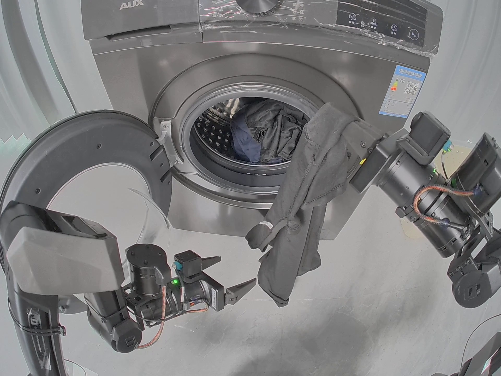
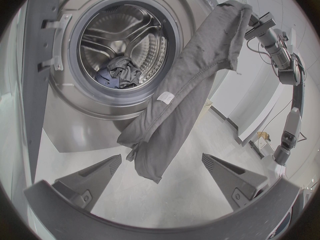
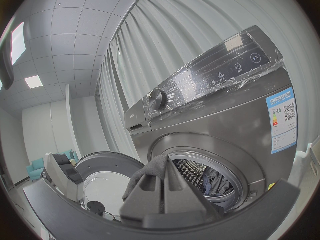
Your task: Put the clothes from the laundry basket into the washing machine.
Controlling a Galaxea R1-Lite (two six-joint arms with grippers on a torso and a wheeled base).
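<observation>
A grey washing machine [image 1: 261, 69] stands with its drum open. Dark grey and blue clothes [image 1: 266, 129] lie inside the drum. My right gripper [image 1: 350, 141] is at the right rim of the opening, shut on a grey garment [image 1: 308, 184] that hangs down in front of the machine. In the right wrist view the closed fingers [image 3: 176, 190] pinch the garment [image 3: 150, 169] before the drum. My left gripper [image 1: 237, 271] is low at the left, open and holding nothing, just left of the garment's hanging end. From the left wrist view the garment [image 2: 180, 94] dangles just beyond that gripper [image 2: 161, 156].
The round machine door [image 1: 88, 152] is swung fully open to the left, above my left arm. Pale floor [image 1: 365, 298] spreads in front of the machine. Curtains [image 3: 186, 34] hang behind it.
</observation>
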